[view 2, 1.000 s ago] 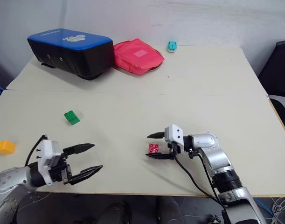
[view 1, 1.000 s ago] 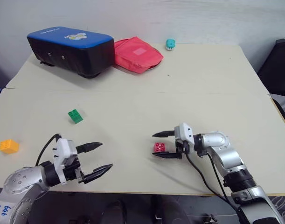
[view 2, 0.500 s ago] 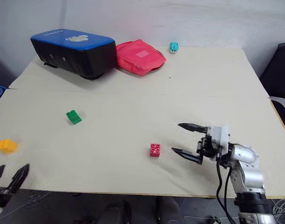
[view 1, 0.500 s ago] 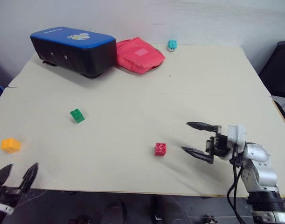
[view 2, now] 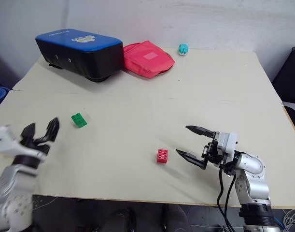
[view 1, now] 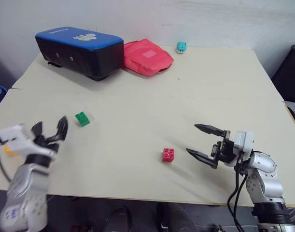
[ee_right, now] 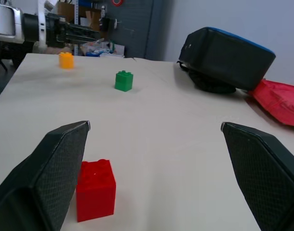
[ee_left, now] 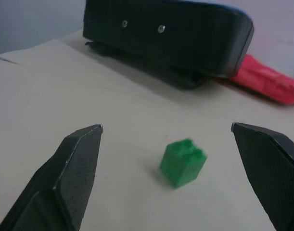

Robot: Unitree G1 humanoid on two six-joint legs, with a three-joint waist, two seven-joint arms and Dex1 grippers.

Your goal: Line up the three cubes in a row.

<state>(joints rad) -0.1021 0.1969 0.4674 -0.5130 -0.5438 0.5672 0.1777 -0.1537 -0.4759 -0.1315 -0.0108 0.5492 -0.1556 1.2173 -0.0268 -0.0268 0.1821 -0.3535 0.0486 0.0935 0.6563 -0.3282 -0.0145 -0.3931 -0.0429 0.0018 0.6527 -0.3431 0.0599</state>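
Left gripper (view 1: pixel 49 131) fingers spread wide, empty, facing green cube (view 1: pixel 82 119). Right gripper (view 1: pixel 203 143) spread wide, empty, beside red cube (view 1: pixel 168 154). Orange-yellow cube (ee_right: pixel 66 60) apart on tabletop (view 1: pixel 137 96).

One cube (view 1: pixel 168 154) sits mid-table (view 1: pixel 210 87), another (view 1: pixel 82 119) far left, case (view 1: pixel 79 50) and pouch (view 1: pixel 148 57) behind.

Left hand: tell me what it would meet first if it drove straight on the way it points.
Probably the green cube, standing between the open fingers of the left hand and ahead of them. Beyond it lies the black and blue case. Depth is unclear.
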